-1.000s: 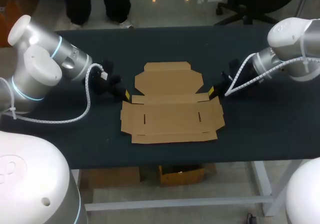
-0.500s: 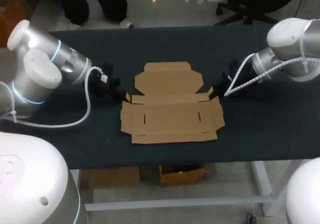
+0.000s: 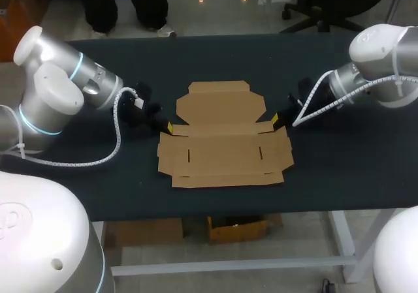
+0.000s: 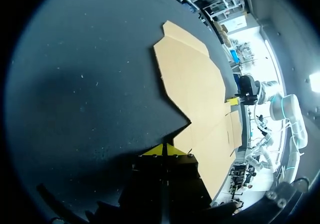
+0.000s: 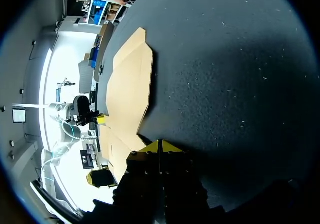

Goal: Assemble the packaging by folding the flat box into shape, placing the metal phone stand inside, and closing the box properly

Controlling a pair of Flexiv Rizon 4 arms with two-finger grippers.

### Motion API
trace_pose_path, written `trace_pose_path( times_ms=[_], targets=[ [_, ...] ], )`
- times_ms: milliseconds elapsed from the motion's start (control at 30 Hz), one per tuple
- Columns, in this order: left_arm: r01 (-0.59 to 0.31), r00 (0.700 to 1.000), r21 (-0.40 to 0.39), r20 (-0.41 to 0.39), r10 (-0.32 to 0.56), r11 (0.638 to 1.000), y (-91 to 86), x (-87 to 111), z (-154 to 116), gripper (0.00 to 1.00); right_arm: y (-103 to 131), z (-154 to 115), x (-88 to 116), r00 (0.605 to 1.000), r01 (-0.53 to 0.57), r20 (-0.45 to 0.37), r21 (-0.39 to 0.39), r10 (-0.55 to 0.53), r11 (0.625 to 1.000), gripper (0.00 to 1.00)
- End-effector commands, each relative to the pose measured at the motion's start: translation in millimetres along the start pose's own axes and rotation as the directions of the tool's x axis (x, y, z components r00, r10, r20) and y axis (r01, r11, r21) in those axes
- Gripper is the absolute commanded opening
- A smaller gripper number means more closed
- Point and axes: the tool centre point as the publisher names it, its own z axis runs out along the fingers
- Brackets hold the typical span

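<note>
The left claw (image 3: 168, 127) is sitting pinched narrow, tips together and gripping nothing, just at the box's left side notch. The right claw (image 3: 275, 118) is doing likewise on the opposite side. The box is lying flat and unfolded on the tabletop (image 3: 339, 169) between them.

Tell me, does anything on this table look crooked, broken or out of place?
Nothing looks damaged or askew. The flat cardboard box lies unfolded and square to the table, the left gripper and right gripper at its two side notches. One oddity: no metal phone stand shows in any view.
</note>
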Motion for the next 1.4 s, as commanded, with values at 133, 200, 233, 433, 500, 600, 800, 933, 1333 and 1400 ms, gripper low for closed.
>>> trace_pose_path(
  times_ms=[133,200,233,433,500,600,800,933,1333,1400],
  targets=[
    [0.003,1.0,-0.007,-0.003,-0.003,1.0,-1.1,0.0,5,0.0,-3,-1,0,1.0,0.006,-0.009,-0.009,-0.006,1.0,0.0],
    [0.005,1.0,-0.007,-0.003,-0.005,1.0,-0.7,0.3,5,0.0,-4,-1,1,1.0,0.007,-0.011,-0.009,-0.007,1.0,0.0],
    [0.005,1.0,-0.006,-0.002,-0.005,1.0,-0.4,0.7,4,0.0,-4,-1,2,1.0,0.008,-0.011,-0.01,-0.009,1.0,0.0],
    [0.005,1.0,-0.001,0.002,-0.005,1.0,0.8,0.9,2,0.0,-8,-1,5,1.0,0.016,-0.014,-0.021,-0.016,1.0,0.0],
    [0.006,1.0,0.001,0.002,-0.006,1.0,1.2,0.6,2,0.0,-10,-1,6,1.0,0.015,-0.014,-0.024,-0.016,1.0,0.0],
    [0.006,1.0,0.002,0.001,-0.006,1.0,1.7,0.3,1,0.0,-11,0,8,1.0,0.016,-0.006,-0.031,-0.017,0.999,0.0],
    [0.015,1.0,0.001,0.007,-0.015,1.0,1.9,0.0,1,0.0,-13,1,9,1.0,0.015,-0.004,-0.04,-0.015,0.999,0.0],
    [0.022,1.0,0.002,0.016,-0.022,1.0,1.2,-0.9,1,0.0,-13,3,8,1.0,0.014,-0.008,-0.041,-0.014,0.999,0.0],
    [0.012,1.0,-0.008,0.014,-0.012,1.0,0.6,0.2,4,0.0,-10,3,8,1.0,0.008,-0.013,-0.047,-0.008,0.999,0.0],
    [0.014,1.0,-0.008,0.009,-0.014,1.0,0.4,0.2,5,0.0,-10,4,8,1.0,0.007,-0.014,-0.046,-0.008,0.999,0.0]
  ],
)
